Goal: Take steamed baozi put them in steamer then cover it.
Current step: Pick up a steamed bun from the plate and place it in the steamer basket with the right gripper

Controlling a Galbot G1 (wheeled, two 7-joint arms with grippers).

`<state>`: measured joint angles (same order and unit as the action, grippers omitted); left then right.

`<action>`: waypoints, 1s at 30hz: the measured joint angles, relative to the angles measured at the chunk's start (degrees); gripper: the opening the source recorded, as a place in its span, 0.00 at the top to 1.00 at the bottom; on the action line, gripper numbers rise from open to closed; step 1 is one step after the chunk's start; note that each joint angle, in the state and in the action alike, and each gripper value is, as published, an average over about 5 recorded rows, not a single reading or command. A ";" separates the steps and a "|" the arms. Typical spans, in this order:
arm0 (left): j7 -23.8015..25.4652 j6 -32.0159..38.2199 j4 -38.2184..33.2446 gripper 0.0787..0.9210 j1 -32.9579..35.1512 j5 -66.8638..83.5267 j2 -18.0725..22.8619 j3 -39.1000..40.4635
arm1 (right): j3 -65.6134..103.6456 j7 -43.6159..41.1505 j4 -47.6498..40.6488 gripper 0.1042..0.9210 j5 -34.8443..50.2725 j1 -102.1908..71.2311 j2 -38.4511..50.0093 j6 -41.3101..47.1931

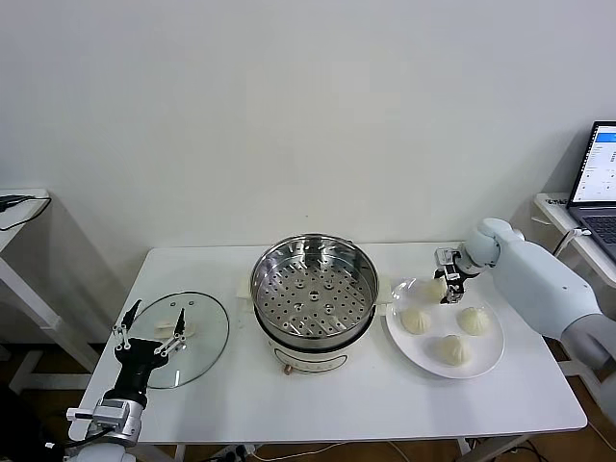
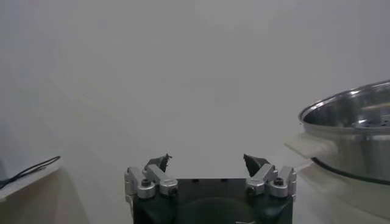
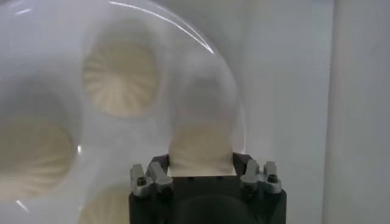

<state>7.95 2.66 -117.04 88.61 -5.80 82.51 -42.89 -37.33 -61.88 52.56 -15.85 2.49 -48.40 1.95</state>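
Observation:
The steamer (image 1: 262, 279), a shiny steel pot on a white base, stands open at the table's middle with its perforated tray bare; its wall also shows in the left wrist view (image 2: 350, 137). Three baozi (image 1: 415, 320) (image 1: 473, 319) (image 1: 449, 348) lie on the white plate (image 1: 488, 354). My right gripper (image 1: 449, 280) is over the plate's far-left edge, shut on a fourth baozi (image 3: 201, 143). The wrist view shows the other buns (image 3: 120, 76) (image 3: 33, 152) on the plate (image 3: 49, 42). My left gripper (image 1: 152, 322) (image 2: 208, 159) is open and empty at the front left.
The round glass lid (image 1: 197, 332) lies flat on the table left of the steamer, just beyond my left gripper. A laptop (image 1: 599, 188) sits on a side table at the far right. Another side table (image 1: 19, 207) stands at the left.

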 measured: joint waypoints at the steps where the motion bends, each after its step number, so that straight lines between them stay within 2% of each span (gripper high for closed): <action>1: -0.02 -0.04 -0.10 0.12 0.04 0.00 -0.07 0.07 | -1.08 -0.29 1.28 0.27 0.92 1.18 0.79 -0.38; 14: -0.16 -0.55 -1.43 0.12 1.10 0.06 -0.50 -0.54 | -19.49 -5.96 18.97 0.27 11.29 25.36 4.38 -14.24; 21: -0.07 -0.77 -1.97 0.12 1.41 0.20 -0.83 -1.11 | -27.17 -7.20 23.55 0.27 12.85 34.90 -0.49 -23.36; 30: 0.35 -0.73 -1.78 0.12 1.29 0.82 -1.16 -2.47 | -31.81 -6.69 23.83 0.27 11.21 38.27 -10.30 -33.36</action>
<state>8.30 1.93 -118.83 89.90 -4.97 81.35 -45.36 -69.14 -68.56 76.39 -4.65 40.76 -58.70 -31.41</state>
